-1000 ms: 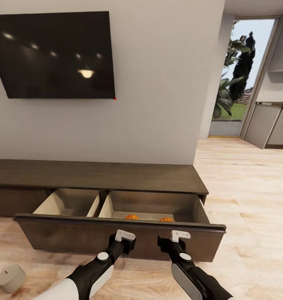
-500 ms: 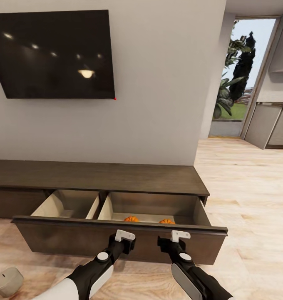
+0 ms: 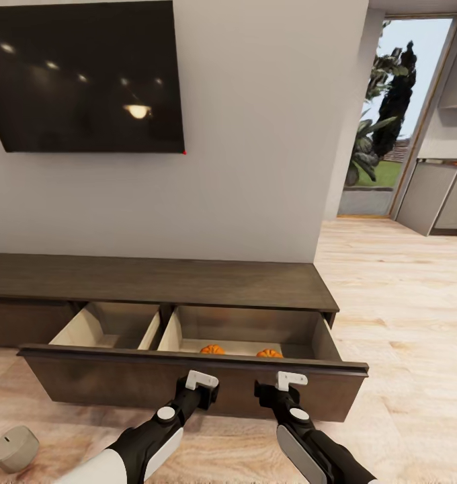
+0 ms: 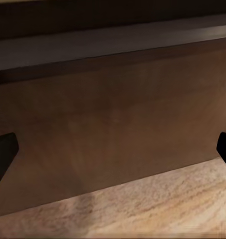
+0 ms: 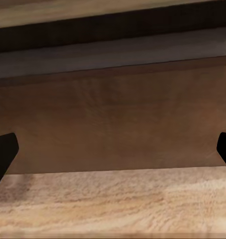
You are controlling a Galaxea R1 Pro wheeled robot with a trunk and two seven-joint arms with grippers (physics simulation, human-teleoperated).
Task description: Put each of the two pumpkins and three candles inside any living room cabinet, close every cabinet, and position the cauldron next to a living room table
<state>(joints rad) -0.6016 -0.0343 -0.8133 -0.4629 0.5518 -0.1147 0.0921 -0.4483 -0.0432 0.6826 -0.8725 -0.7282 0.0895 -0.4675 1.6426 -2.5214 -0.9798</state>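
Note:
The long dark wood cabinet (image 3: 154,282) stands against the wall with one wide drawer (image 3: 121,380) pulled out. Two orange pumpkins (image 3: 212,349) (image 3: 269,353) lie in the drawer's right compartment, half hidden by its front. The left compartment (image 3: 107,326) looks bare. A beige candle (image 3: 15,448) lies on the floor at the lower left. My left gripper (image 3: 200,386) and right gripper (image 3: 282,386) hover side by side just before the drawer front. Both are open and hold nothing. The wrist views face that brown front (image 4: 113,124) (image 5: 113,119) with dark fingertips (image 4: 3,149) (image 5: 3,149) spread wide.
A black TV (image 3: 87,74) hangs on the grey wall above the cabinet. At the right, light wood plank floor (image 3: 403,302) runs to a glass door (image 3: 390,121) and grey kitchen units (image 3: 443,195).
The whole picture has shifted a little, with the TV now higher in frame: the camera moved. Both arms hold the same pose before the drawer.

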